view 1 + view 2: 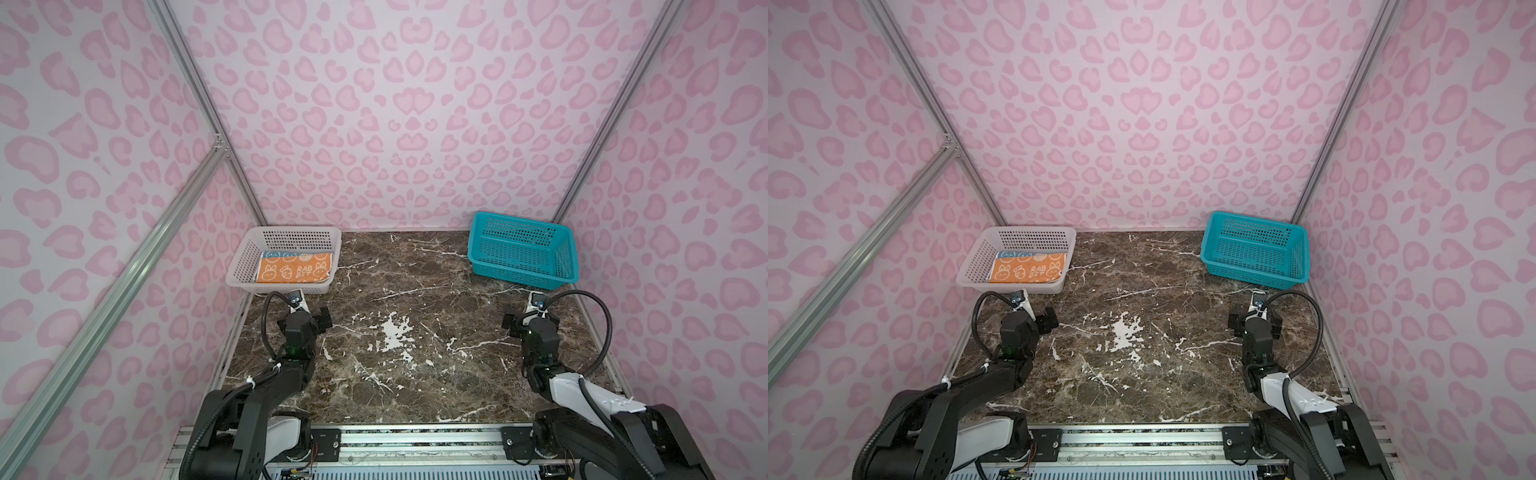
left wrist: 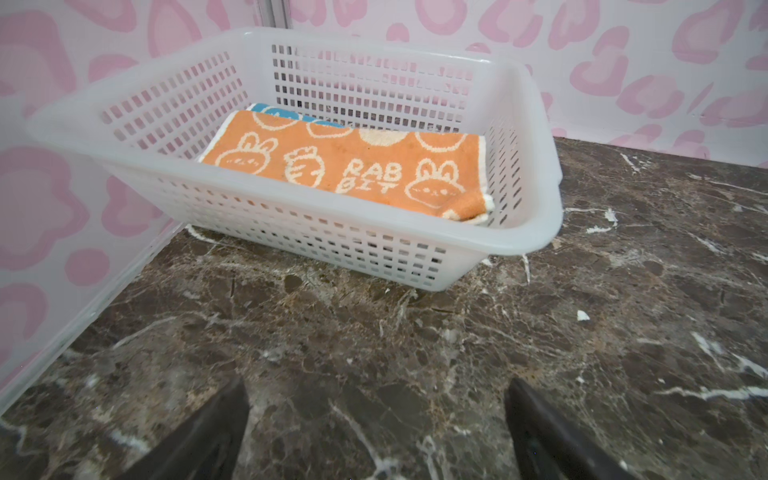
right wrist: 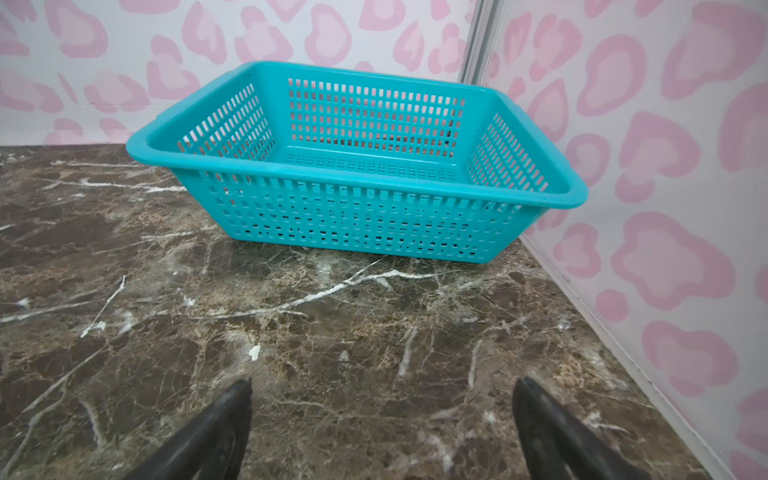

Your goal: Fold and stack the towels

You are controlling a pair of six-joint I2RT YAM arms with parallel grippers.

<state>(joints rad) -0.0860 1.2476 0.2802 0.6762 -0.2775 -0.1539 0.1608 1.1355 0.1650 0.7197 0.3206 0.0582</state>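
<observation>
Left of centre in both top views, orange towel folded atop blue towel in white basket; left gripper, right gripper both spread wide.

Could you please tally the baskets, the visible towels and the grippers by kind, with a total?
Baskets: 2, white basket and teal basket.
Towels in view: 2, orange towel lying on the blue towel, both in the white basket.
Grippers: 2, left gripper and right gripper, both open.
Total: 6.
</observation>
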